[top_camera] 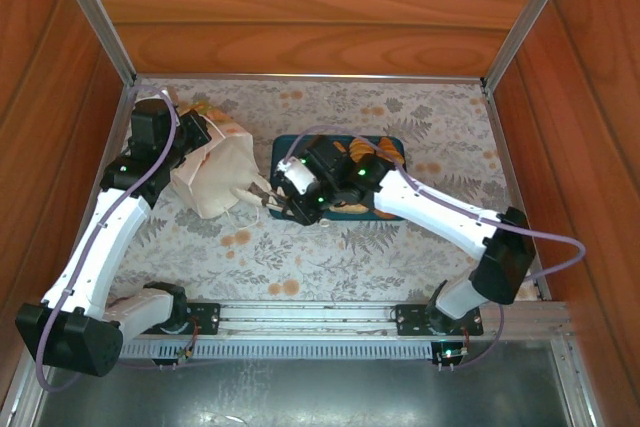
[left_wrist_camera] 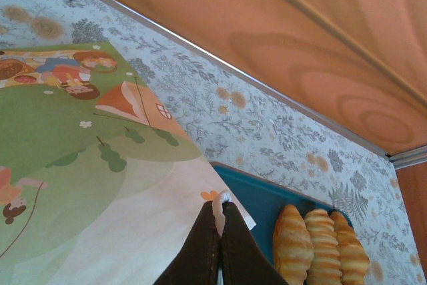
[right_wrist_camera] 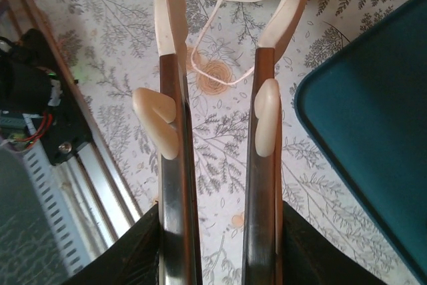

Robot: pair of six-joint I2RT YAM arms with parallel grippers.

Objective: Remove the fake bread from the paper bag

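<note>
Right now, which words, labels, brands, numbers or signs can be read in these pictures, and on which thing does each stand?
None can be read.
The paper bag shows a printed drawing of a house, trees and children, without legible letters; from above its print is too small to read.
The blue tray and the fake bread show no marking.

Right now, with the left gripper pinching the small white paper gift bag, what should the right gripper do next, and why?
Probably ease the right gripper forward into the mouth of the white paper gift bag. Its jaws stand open and empty facing the opening, the left gripper pinches the bag's edge, and three ridged golden croissants lie on the teal tray.
</note>
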